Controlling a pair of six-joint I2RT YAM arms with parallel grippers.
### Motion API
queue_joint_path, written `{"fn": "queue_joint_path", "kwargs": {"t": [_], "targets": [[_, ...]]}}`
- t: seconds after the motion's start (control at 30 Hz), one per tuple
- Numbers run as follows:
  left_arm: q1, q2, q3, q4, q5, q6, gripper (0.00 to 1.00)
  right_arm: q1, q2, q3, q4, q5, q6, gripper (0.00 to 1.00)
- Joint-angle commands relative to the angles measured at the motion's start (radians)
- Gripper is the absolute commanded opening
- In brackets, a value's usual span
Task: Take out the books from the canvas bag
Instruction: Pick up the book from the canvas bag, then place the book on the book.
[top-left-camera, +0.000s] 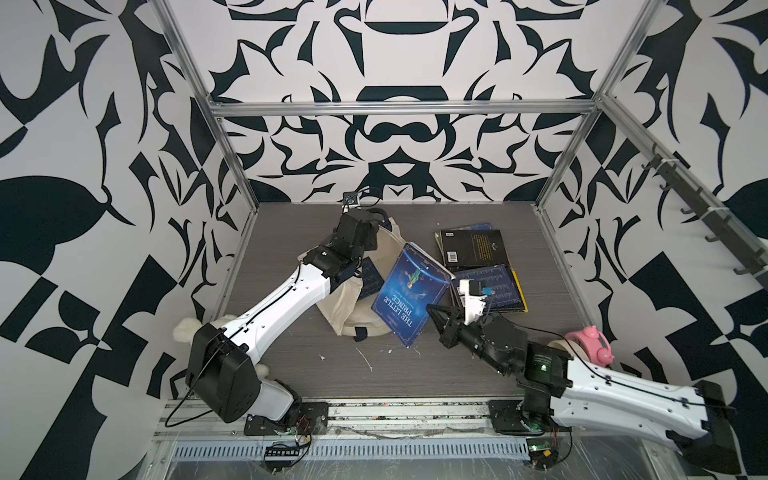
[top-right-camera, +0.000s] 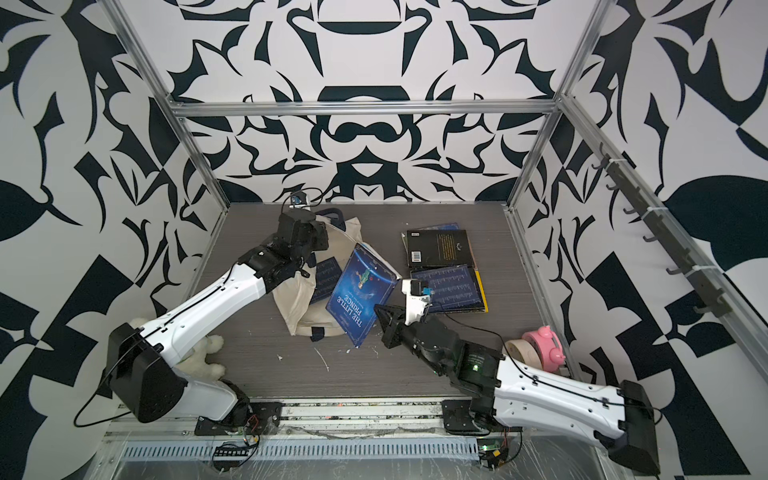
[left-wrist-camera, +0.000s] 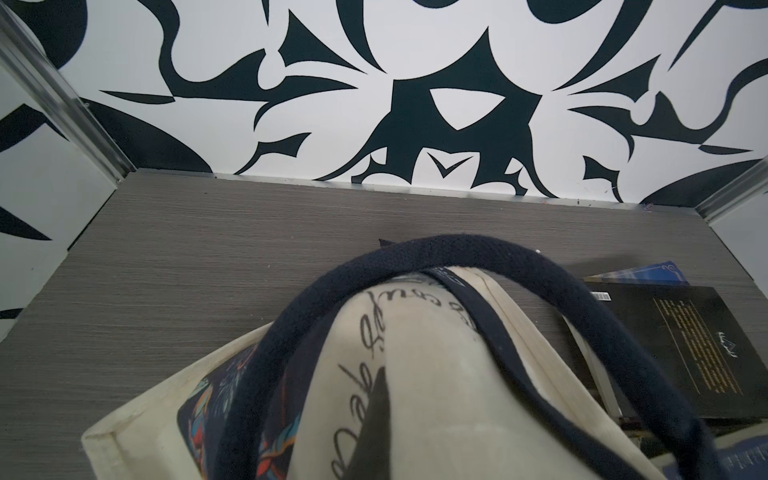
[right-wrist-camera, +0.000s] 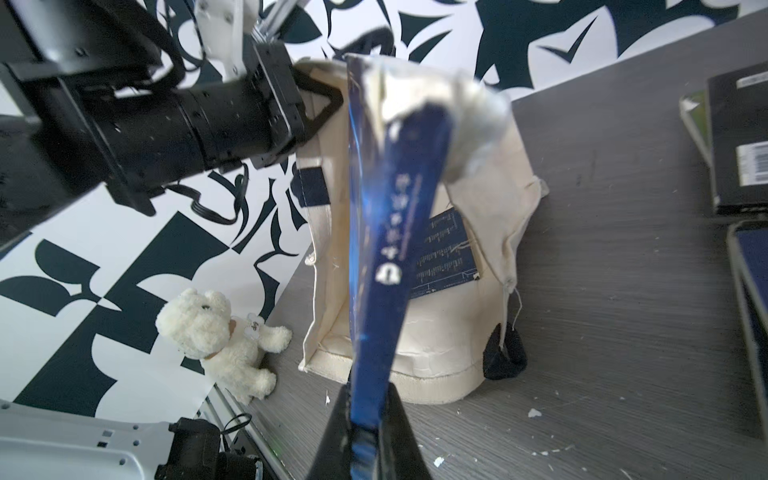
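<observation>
The right gripper (right-wrist-camera: 368, 411) grasps one blue book (top-left-camera: 409, 297); the left gripper (right-wrist-camera: 328, 104) clenches the canvas bag (right-wrist-camera: 432, 374) rim. A second book (right-wrist-camera: 446, 249) lies inside. The script lettering (left-wrist-camera: 368, 332) appears only in the left wrist view.

**One book coming out, one inside**

I see the cream canvas bag (top-left-camera: 353, 309) slumped on the table (top-left-camera: 291, 374), its rim held up by the clamped left gripper (right-wrist-camera: 322, 97). The blue Little Prince book (top-left-camera: 409, 297) tilts against the bag, pinched at its edge by the right gripper (right-wrist-camera: 365, 415). A dark blue book (right-wrist-camera: 446, 253) lies inside the bag. Nearby, a black book (top-left-camera: 473, 247) and another blue one (top-left-camera: 492, 286) lie flat, side by side.
</observation>
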Motion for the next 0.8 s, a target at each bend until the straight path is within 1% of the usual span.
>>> {"fn": "queue_joint_path", "kwargs": {"t": [0.0, 0.1, 0.17, 0.27, 0.37, 0.47, 0.53, 0.7, 0.77], "targets": [[0.011, 0.004, 0.041, -0.065, 0.008, -0.034, 0.0, -0.012, -0.079, 0.048, -0.032, 0.126, -0.047, 0.0], [0.012, -0.012, 0.038, -0.093, 0.02, -0.034, 0.0, -0.041, -0.124, 0.071, -0.079, 0.177, -0.067, 0.0], [0.012, -0.028, 0.029, -0.099, 0.043, -0.036, 0.0, -0.073, -0.14, 0.084, -0.09, 0.186, -0.086, 0.0], [0.012, -0.046, 0.011, -0.093, 0.056, -0.038, 0.0, -0.157, -0.136, 0.11, -0.115, 0.177, -0.085, 0.0], [0.012, -0.054, -0.003, -0.079, 0.06, -0.039, 0.0, -0.264, -0.108, 0.138, -0.106, 0.104, -0.081, 0.0], [0.012, -0.049, -0.004, -0.067, 0.074, -0.052, 0.0, -0.366, -0.048, 0.172, -0.095, 0.036, -0.073, 0.0], [0.012, -0.037, 0.006, -0.068, 0.089, -0.065, 0.0, -0.451, 0.004, 0.196, -0.082, -0.041, -0.05, 0.0], [0.012, -0.01, 0.068, -0.117, 0.125, -0.104, 0.0, -0.642, 0.105, 0.21, 0.018, -0.248, 0.032, 0.0], [0.012, -0.01, 0.079, -0.119, 0.137, -0.12, 0.0, -0.7, 0.142, 0.224, 0.037, -0.289, 0.051, 0.0]]}}
